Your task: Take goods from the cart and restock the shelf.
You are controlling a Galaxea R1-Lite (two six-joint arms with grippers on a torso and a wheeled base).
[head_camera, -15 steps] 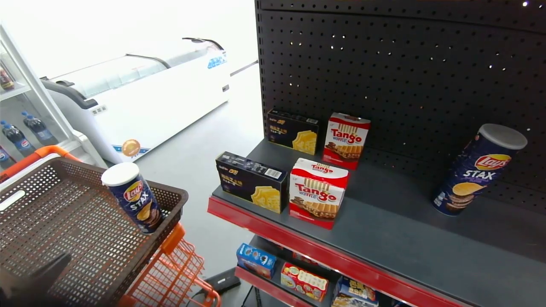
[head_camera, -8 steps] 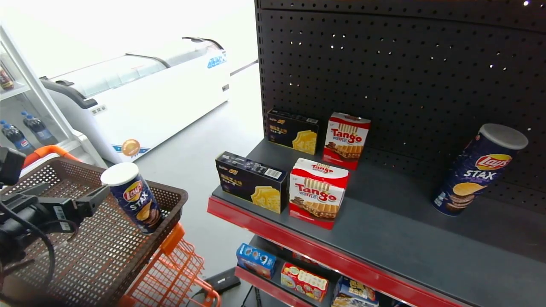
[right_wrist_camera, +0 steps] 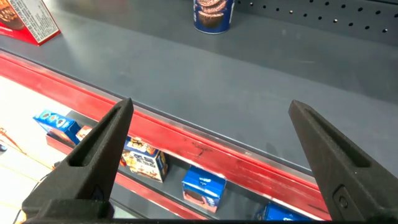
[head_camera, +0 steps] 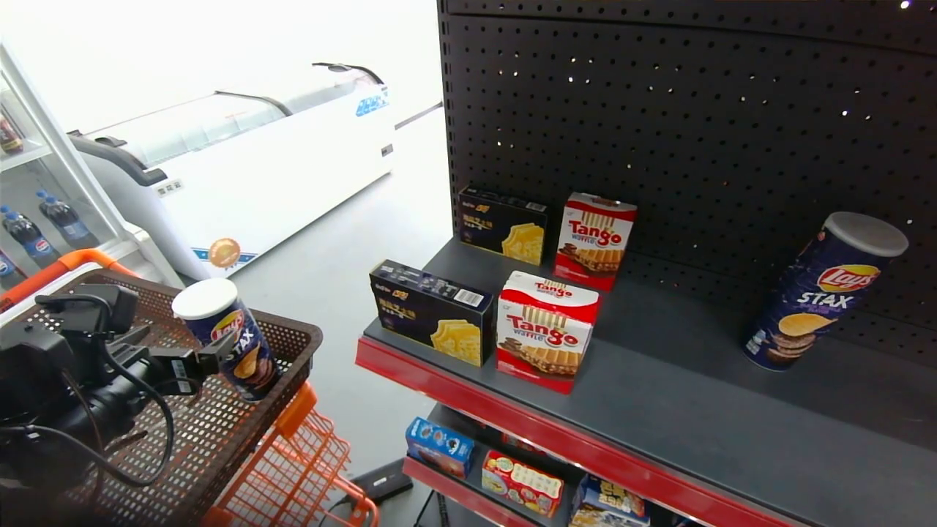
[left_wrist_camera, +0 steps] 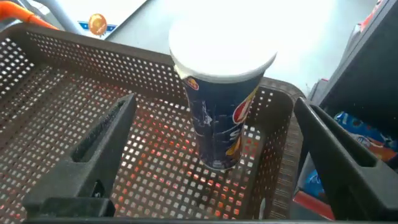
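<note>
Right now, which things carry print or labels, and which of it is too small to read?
Can in the cart basket: logo and big lettering, legible.
Can on the shelf: same logo and lettering.
Red-and-white boxes, front and back: large name, legible.
Dark boxes, front and back: small print, unreadable.
Lower-shelf packs: too small.
Freezer sticker: blurred.

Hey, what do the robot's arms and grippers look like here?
The left gripper and right gripper are matte black, each with two long wedge-shaped fingers tapering to the tips. The left arm is black too, with looping black cables and a small white label near the fingers.
</note>
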